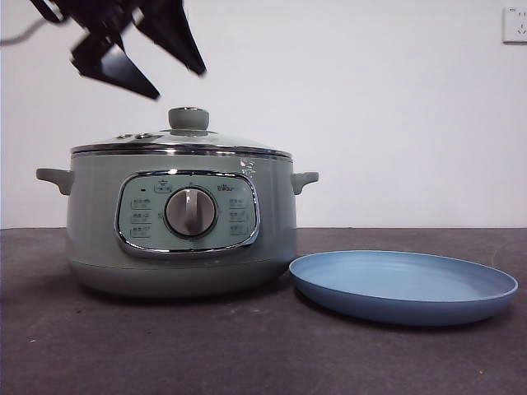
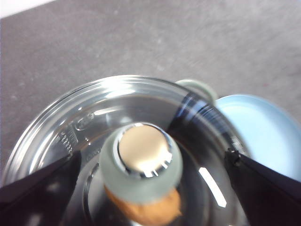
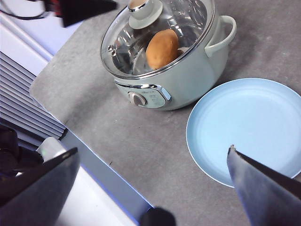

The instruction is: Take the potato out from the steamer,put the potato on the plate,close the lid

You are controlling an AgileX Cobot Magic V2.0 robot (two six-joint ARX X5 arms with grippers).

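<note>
The sage-green steamer (image 1: 181,222) stands on the dark table with its glass lid (image 1: 181,141) on. The brown potato (image 3: 162,48) lies inside, seen through the glass; it also shows under the knob in the left wrist view (image 2: 150,209). My left gripper (image 1: 179,85) hangs open just above the lid's green knob (image 2: 141,160), one jaw on either side and apart from it. The light-blue plate (image 1: 403,284) lies empty beside the steamer. My right gripper (image 3: 154,150) is open and empty, high above the table near the plate (image 3: 249,127).
A steamer side handle (image 1: 303,179) points toward the plate. The table edge and a white surface with grey slats (image 3: 28,108) show in the right wrist view. A wall socket (image 1: 515,25) is at the back right.
</note>
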